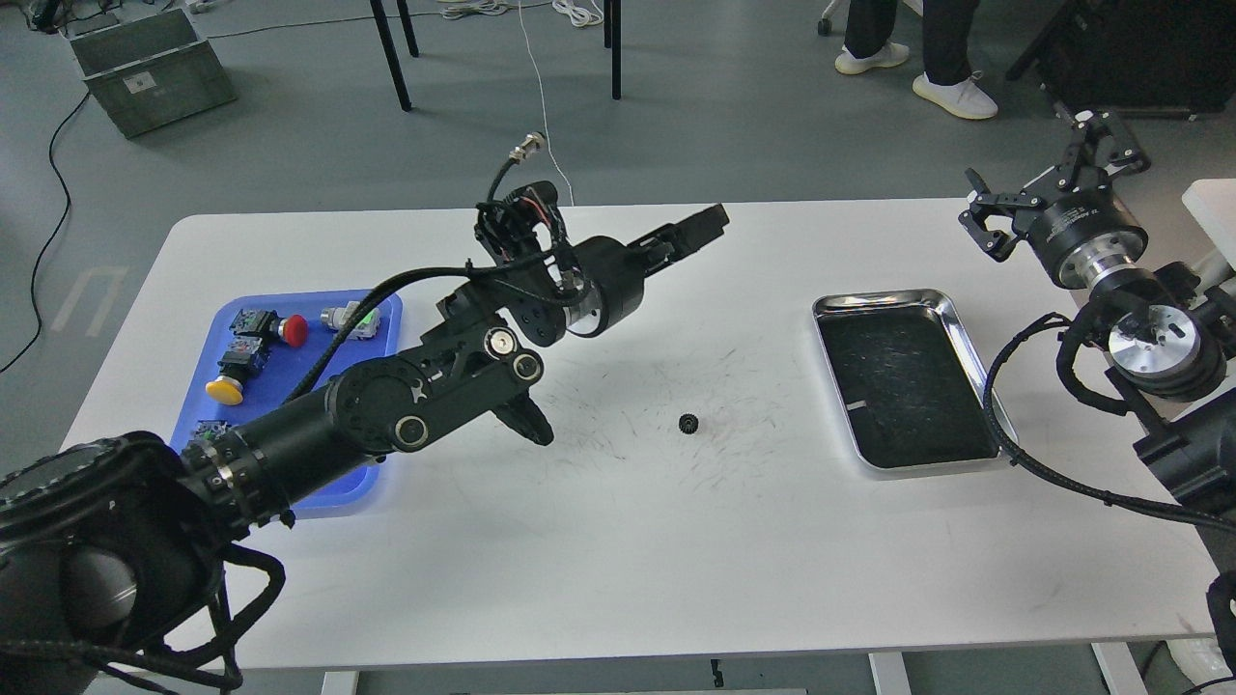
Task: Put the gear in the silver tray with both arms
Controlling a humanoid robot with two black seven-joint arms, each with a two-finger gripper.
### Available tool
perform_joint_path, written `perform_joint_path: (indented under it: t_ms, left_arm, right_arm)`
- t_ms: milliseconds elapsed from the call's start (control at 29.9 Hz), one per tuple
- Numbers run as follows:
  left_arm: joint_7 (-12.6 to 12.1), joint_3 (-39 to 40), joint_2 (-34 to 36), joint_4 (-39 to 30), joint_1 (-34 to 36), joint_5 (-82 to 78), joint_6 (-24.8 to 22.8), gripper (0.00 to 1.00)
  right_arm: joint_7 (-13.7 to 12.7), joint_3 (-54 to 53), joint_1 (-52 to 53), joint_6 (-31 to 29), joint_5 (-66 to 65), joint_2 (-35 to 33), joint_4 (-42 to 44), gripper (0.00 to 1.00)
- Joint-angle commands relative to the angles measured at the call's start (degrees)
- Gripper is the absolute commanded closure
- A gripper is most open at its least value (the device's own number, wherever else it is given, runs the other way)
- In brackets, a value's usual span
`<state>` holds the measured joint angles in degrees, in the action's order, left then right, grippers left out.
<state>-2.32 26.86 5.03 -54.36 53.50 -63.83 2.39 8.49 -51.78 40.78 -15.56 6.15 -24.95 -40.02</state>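
Observation:
A small black gear (688, 423) lies on the white table, in the scuffed patch left of the silver tray (968, 340). The tray's dark scratched bottom holds nothing. My left arm is raised over the table's middle; its gripper (697, 228) points right and up, well above and behind the gear, open and empty. My right gripper (1051, 185) is open and empty, held high past the table's far right corner, behind the silver tray.
A blue plastic tray (275, 372) at the left holds a red push button (293, 330), a yellow one (225, 389) and a grey-green switch (352, 319); my left arm covers part of it. A person's feet (951, 95) and table legs stand beyond the far edge.

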Motion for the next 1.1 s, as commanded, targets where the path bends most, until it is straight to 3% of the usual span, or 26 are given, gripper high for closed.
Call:
perform_joint_path:
  t_ms: [0, 267, 468, 568, 702, 768, 969, 1069]
  left_arm:
    - [1.00, 6.08, 4.81, -0.92, -0.50, 7.47, -0.02, 0.02]
    - [4.25, 19.98, 8.85, 0.92, -5.24, 19.77, 2.62, 0.02]
    - [5.75, 27.08, 11.14, 1.63, -11.12, 28.67, 2.71, 0.02]
    - [5.84, 30.61, 11.76, 1.63, -13.50, 32.52, 2.36, 0.02]
    - [5.75, 30.71, 14.30, 1.63, -14.65, 38.95, 2.18, 0.02]
    - [5.75, 30.79, 15.10, 1.63, -14.91, 40.10, 1.83, 0.02]
    - [5.84, 30.79, 17.21, 1.72, -15.44, 44.14, 0.07, 0.02]
    - [6.01, 30.88, 17.56, 1.72, -15.71, 44.32, -0.37, 0.02]
  right_arm:
    - [-0.05, 0.19, 0.53, 0.01, 0.00, -0.01, -0.76, 0.01]
    - [-0.67, 1.94, 3.69, 0.36, -0.70, -0.10, -1.99, 0.01]
    - [-1.11, 8.44, 9.31, 2.81, -3.07, -2.29, -9.01, 0.01]
    - [-3.47, 12.04, 12.56, 3.96, -6.67, -2.74, -12.35, 0.01]
    - [-8.83, 16.96, 16.69, 3.96, -14.04, -2.82, -14.99, 0.01]
    - [-10.51, 21.43, 18.71, 4.14, -21.50, -2.82, -17.53, 0.01]
    - [-10.87, 41.99, 28.29, 4.14, -38.91, -1.42, -21.68, 0.01]
    - [-11.30, 53.66, 33.12, 4.05, -45.85, 3.39, -21.68, 0.01]
